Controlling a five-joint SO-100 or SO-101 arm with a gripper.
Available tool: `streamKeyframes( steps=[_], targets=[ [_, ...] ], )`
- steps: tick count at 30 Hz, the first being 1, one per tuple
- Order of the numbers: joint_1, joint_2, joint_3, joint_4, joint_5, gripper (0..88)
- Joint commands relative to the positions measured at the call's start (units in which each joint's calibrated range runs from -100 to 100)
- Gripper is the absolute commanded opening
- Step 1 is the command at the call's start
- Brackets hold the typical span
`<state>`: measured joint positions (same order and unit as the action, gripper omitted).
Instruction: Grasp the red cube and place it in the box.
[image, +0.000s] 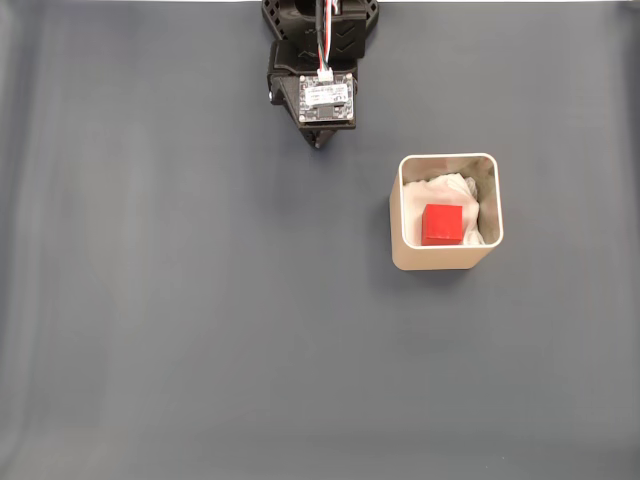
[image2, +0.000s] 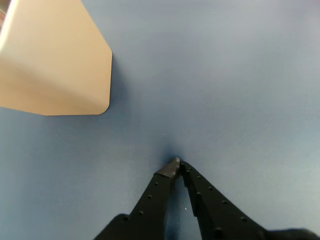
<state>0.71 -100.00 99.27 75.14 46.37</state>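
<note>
Dark table cover (image: 150, 300) takes up most of the fixed view. The box (image: 445, 258) sits right of centre, the red cube (image: 442, 224) resting on its white padding (image: 455, 187), so placement looks done. Top centre, the gripper (image2: 177, 162) is pinched together and empty, probably parked.

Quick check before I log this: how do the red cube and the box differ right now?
The red cube is bright red and solid; the box is beige, hollow and open-topped. The cube is clearly smaller, about half the box's width. The cube sits inside on white padding; the box stands on the grey table. Both look square from above.
</note>
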Motion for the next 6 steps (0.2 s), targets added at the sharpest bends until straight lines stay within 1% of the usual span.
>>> streamKeyframes(
  steps=[1, 6],
  targets=[
    [0.46, 0.09, 0.55, 1.06, 0.2, 0.3],
    [0.46, 0.09, 0.55, 1.06, 0.2, 0.3]
  ],
)
